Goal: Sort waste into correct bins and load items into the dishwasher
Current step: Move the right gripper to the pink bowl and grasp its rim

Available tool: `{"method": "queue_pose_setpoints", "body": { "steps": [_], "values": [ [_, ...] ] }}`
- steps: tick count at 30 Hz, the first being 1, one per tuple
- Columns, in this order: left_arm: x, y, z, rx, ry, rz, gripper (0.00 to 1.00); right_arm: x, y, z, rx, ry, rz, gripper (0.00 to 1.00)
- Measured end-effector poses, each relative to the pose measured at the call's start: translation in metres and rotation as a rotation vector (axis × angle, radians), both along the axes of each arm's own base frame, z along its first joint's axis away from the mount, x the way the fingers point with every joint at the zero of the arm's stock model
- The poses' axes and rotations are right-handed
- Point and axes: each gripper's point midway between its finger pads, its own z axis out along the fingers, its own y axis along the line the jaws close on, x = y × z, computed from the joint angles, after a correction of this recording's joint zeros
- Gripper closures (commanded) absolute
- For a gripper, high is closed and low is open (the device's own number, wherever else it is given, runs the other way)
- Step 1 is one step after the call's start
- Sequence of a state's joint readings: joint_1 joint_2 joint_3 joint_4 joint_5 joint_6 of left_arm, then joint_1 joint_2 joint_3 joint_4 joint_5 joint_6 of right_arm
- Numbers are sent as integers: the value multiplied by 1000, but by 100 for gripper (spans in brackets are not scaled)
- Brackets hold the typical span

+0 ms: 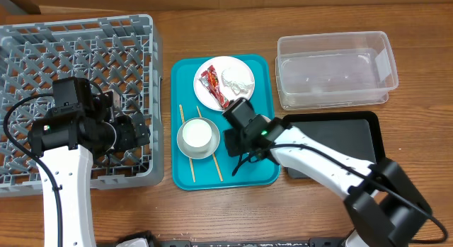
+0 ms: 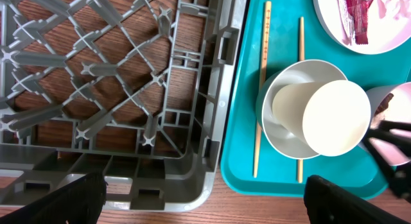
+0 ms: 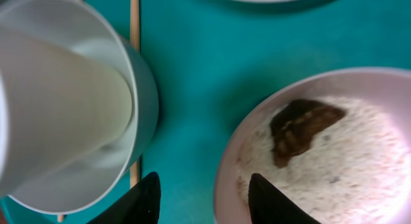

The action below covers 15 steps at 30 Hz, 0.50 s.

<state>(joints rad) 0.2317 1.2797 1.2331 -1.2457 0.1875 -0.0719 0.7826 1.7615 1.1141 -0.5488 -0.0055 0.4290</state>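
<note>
A pale pink bowl [image 3: 359,166] holds rice grains and a brown food lump [image 3: 298,128] on the teal serving tray [image 1: 184,70]. My right gripper [image 3: 205,201] is open, one finger on each side of that bowl's left rim; it hides the bowl in the overhead view [image 1: 239,139]. A white cup [image 1: 197,134] stands in a white bowl [image 2: 282,137], with chopsticks [image 2: 263,76] beside it. The white plate [image 1: 241,69] carries the red wrapper [image 1: 212,84] and the tissue [image 1: 237,78]. My left gripper [image 2: 205,198] is open and empty over the grey dish rack's [image 1: 78,35] front right corner.
The clear tub [image 1: 333,70] stands at the back right, with the black tray [image 1: 347,134] just in front of it, right of the teal tray. The rack's wall [image 2: 212,121] runs close along the teal tray's left edge.
</note>
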Motion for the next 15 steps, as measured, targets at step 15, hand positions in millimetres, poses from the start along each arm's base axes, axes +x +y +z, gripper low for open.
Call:
{"method": "queue_pose_setpoints", "body": {
  "steps": [15],
  "values": [
    [0,0,0,0,0,0,0,-1,-6,-16,-43,27,-73,89]
  ]
}}
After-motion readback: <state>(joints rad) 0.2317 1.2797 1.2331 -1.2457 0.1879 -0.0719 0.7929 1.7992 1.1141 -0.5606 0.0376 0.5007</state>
